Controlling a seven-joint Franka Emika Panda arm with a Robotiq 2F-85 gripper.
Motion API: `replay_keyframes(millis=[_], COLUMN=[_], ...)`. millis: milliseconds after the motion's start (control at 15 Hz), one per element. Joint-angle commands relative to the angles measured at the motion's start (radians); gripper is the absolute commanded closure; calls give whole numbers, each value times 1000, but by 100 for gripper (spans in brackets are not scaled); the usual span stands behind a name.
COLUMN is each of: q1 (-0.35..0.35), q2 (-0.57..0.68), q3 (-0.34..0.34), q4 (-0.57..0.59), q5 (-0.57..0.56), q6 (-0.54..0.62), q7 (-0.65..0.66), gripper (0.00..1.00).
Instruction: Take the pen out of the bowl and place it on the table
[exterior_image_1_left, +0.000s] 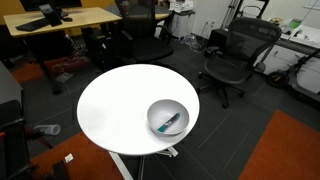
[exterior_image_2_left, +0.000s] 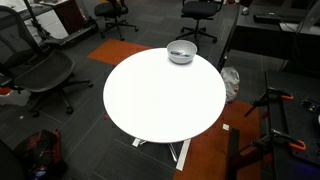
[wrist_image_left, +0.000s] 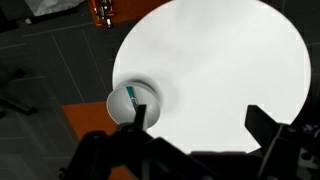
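Observation:
The grey bowl (exterior_image_1_left: 171, 118) sits near the edge of the round white table (exterior_image_1_left: 120, 105). It also shows in an exterior view (exterior_image_2_left: 181, 52) and in the wrist view (wrist_image_left: 133, 103). The teal-blue pen (exterior_image_1_left: 170, 123) lies inside the bowl, also seen in the wrist view (wrist_image_left: 133, 96). My gripper (wrist_image_left: 198, 125) shows in the wrist view and in one exterior view, high above the table. Its fingers are spread wide and empty. One finger overlaps the bowl's rim in the picture. The arm does not show in the other exterior view.
Black office chairs (exterior_image_1_left: 232, 57) stand around the table, also in an exterior view (exterior_image_2_left: 40, 75). A wooden desk (exterior_image_1_left: 60, 20) stands behind. Orange carpet patches (exterior_image_2_left: 215, 150) lie beside the pedestal. A black table stands close by.

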Motion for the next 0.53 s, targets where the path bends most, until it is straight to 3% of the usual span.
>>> replay_keyframes(millis=[0, 467], q1=[-31, -54], q2=[97, 292], q3=[-37, -113], q4=[54, 153], q5=[-31, -52], q6=[78, 161], q7=[-24, -116], gripper=[0, 0])
